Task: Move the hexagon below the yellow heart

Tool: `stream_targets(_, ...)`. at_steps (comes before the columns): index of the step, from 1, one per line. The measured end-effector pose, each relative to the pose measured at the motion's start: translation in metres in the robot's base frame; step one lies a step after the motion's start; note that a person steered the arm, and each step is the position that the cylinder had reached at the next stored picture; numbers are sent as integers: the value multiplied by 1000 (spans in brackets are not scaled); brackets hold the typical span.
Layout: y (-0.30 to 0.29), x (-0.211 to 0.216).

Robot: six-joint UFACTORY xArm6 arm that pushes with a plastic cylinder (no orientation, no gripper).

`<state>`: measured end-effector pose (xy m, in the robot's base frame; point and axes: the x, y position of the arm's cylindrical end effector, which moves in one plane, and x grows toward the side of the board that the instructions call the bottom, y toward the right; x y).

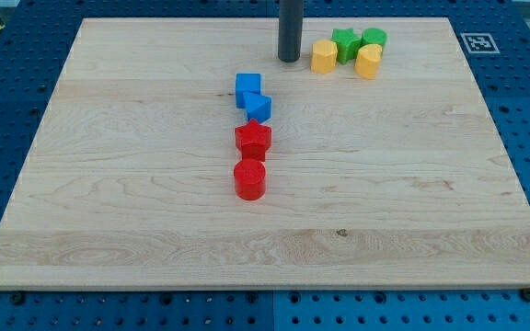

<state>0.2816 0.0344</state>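
The yellow hexagon [324, 56] sits near the view's top, right of centre. The yellow heart [368, 61] lies just to its right, a small gap between them. A green star [345, 42] sits behind and between them, and a green round block [374, 39] is behind the heart. My tip [290, 60] stands on the board just left of the hexagon, a short gap away from it.
A blue square block [248, 89] and a smaller blue block [259, 108] sit left of centre. Below them lie a red star [253, 140] and a red cylinder [249, 179], in a column. The wooden board [109, 230] ends in blue pegboard all round.
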Motion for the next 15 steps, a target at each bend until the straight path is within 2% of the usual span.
stream_targets(3, 40, -21)
stream_targets(5, 72, 22)
stream_targets(6, 71, 41)
stream_targets(7, 39, 42)
stream_targets(9, 27, 77)
stream_targets(11, 35, 82)
stream_targets(13, 62, 105)
stream_targets(15, 74, 105)
